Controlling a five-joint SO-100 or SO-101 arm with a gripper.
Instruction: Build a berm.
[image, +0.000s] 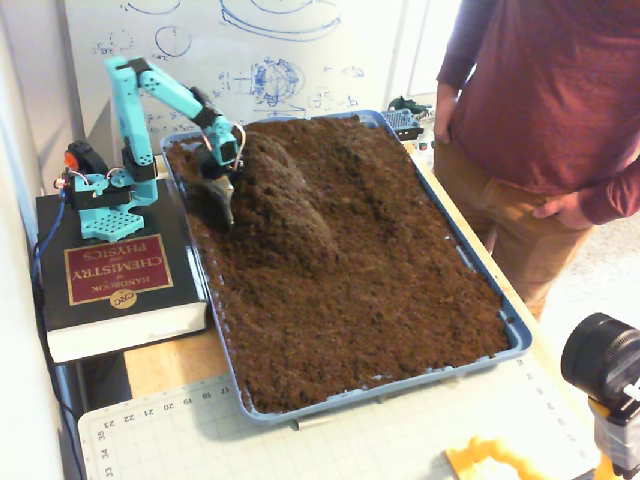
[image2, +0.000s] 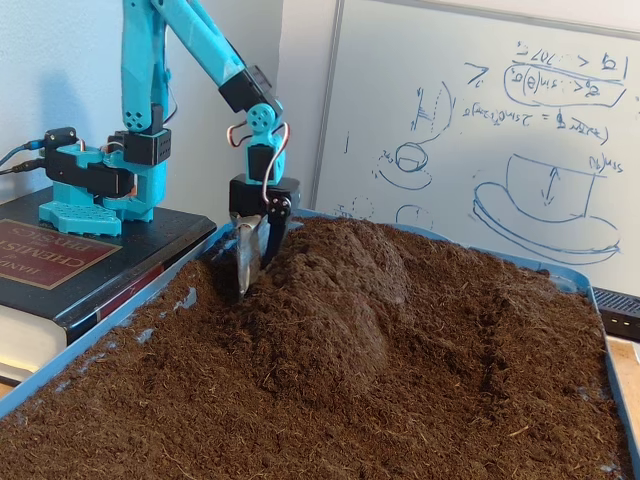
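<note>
The berm (image: 280, 205) sits in the far-left part of the blue tray (image: 515, 335), a steep, rounded hump of dark soil running from about eleven o'clock down toward the tray's middle in the high fixed view, and rising clearly above the flat soil (image: 390, 310) around it. My claw (image: 226, 210) is planted at its nine o'clock flank, tip down and touching the slope, between the hump and the tray's near wall; from the low fixed view the claw (image2: 250, 270) stands almost upright with its point buried at the foot of the berm. The fingers lie close together like a blade, though I cannot tell for sure whether they are fully shut. I judge that's the posture for pressing loose soil inward and keeping this side steep. My base stands on a thick chemistry handbook (image: 115, 285), raising me over the rim. A person in a maroon shirt (image: 540, 90) waits at three o'clock, and a whiteboard (image2: 480, 130) stands behind.
</note>
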